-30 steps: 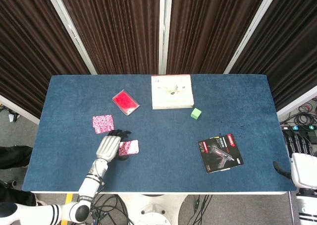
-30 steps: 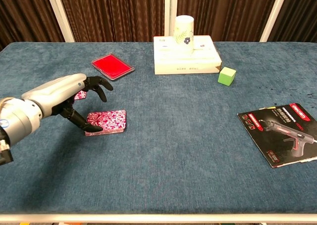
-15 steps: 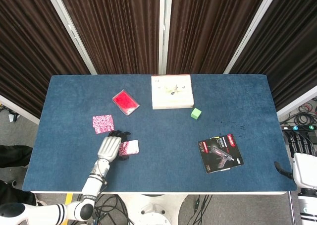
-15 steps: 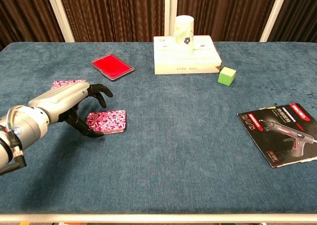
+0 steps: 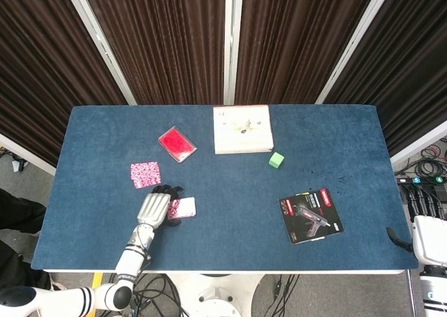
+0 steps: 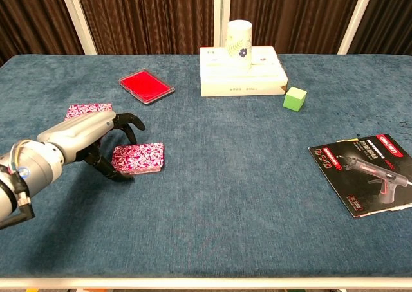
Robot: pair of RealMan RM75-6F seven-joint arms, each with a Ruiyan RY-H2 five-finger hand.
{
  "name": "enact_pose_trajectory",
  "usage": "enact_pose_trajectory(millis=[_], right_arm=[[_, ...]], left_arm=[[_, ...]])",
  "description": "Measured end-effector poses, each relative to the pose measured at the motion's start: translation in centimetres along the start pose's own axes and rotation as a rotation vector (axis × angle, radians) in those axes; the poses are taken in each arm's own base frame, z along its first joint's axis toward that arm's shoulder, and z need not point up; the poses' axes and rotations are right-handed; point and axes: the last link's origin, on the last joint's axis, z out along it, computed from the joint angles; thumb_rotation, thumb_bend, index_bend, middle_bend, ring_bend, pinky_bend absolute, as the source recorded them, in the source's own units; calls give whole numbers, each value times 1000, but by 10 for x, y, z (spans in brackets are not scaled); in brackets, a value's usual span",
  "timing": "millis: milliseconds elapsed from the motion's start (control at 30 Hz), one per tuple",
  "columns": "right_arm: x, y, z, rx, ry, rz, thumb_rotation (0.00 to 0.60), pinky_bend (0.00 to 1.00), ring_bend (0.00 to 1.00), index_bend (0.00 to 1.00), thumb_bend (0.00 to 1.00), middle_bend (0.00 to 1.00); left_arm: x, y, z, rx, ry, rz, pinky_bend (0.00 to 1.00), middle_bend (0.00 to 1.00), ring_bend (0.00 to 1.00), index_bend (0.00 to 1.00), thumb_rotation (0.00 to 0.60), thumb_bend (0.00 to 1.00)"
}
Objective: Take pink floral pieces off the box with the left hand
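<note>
A pink floral piece [image 6: 140,158] [image 5: 184,207] lies flat on the blue table, front left. My left hand [image 6: 96,137] [image 5: 155,207] sits at its left end. The dark fingers [image 6: 131,121] arch over that end and the thumb lies in front of it, without a clear grip. A second pink floral piece [image 6: 88,109] [image 5: 145,174] lies just behind the hand. The white box [image 6: 243,80] [image 5: 242,139] stands at the back centre with a floral paper cup [image 6: 238,38] on top. Part of my right hand [image 5: 421,237] shows beyond the table's right edge, its fingers unclear.
A red flat case [image 6: 146,86] lies left of the box and a green cube [image 6: 295,98] to the box's right. A tool booklet [image 6: 364,173] lies front right. Dark curtains stand behind the table [image 6: 212,228].
My left hand has sunk lower and drawn back a little to the left. The floral piece by it has stayed flat on the table.
</note>
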Motion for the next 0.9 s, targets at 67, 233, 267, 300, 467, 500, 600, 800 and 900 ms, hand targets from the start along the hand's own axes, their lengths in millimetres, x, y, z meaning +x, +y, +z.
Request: enact_pose_trajectory(millis=[67, 233, 267, 300, 467, 500, 600, 800, 900], right_arm=[[0, 0, 0, 0, 0, 0, 600, 0, 0, 0, 139, 0], [-1, 0, -1, 0, 1, 3, 600, 0, 0, 0, 139, 0], [-1, 1, -1, 0, 1, 3, 600, 0, 0, 0, 139, 0], [-1, 1, -1, -1, 0, 2, 600, 0, 0, 0, 139, 0], [-1, 1, -1, -2, -1, 2, 600, 0, 0, 0, 138, 0], [-1, 1, -1, -1, -1, 2, 600, 0, 0, 0, 139, 0], [-1, 0, -1, -3, -1, 0, 600, 0, 0, 0, 139, 0], [-1, 1, -1, -8, 0, -1, 600, 0, 0, 0, 139, 0], [-1, 1, 0, -10, -2, 0, 600, 0, 0, 0, 139, 0]], left_arm=[[0, 0, 1, -2, 4, 1, 147, 312, 135, 200, 600, 133], [0, -1, 2, -3, 12, -8, 148, 322, 135, 208, 600, 136], [0, -1, 2, -3, 13, -11, 148, 325, 135, 210, 600, 138], [0, -1, 2, -3, 14, -13, 148, 326, 135, 211, 600, 139], [-1, -1, 2, -5, 17, -14, 148, 336, 136, 220, 600, 150], [-1, -1, 2, -5, 16, -13, 147, 339, 136, 222, 600, 152], [-2, -1, 3, 0, 12, -14, 148, 346, 136, 228, 600, 159], [-4, -2, 4, 5, 8, -18, 148, 357, 137, 233, 600, 165], [-4, -2, 4, 3, 9, -24, 148, 369, 137, 240, 600, 180]])
